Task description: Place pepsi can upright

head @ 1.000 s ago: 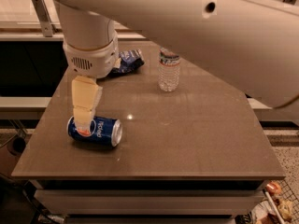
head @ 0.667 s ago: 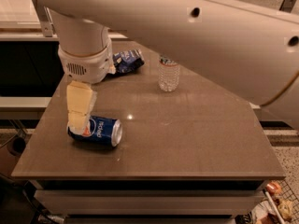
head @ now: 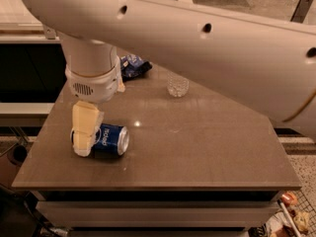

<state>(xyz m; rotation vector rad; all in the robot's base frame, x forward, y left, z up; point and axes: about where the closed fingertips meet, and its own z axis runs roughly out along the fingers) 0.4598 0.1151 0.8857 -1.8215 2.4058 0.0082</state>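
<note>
The pepsi can (head: 111, 140) lies on its side on the brown table (head: 197, 152), near the left front, with its silver end facing right. My gripper (head: 85, 138) hangs from the white arm straight down over the can's left end. Its cream fingers (head: 85, 128) hang above the table and cover that end of the can. The far finger is hidden behind the near one.
A dark blue snack bag (head: 133, 66) lies at the back left. The lower part of a clear water bottle (head: 177, 85) stands at the back middle; the arm hides its top. The table's left and front edges are near the can.
The gripper has come down and shifted slightly left, from the can's upper part to its left end. The can has stayed in place, lying down.
</note>
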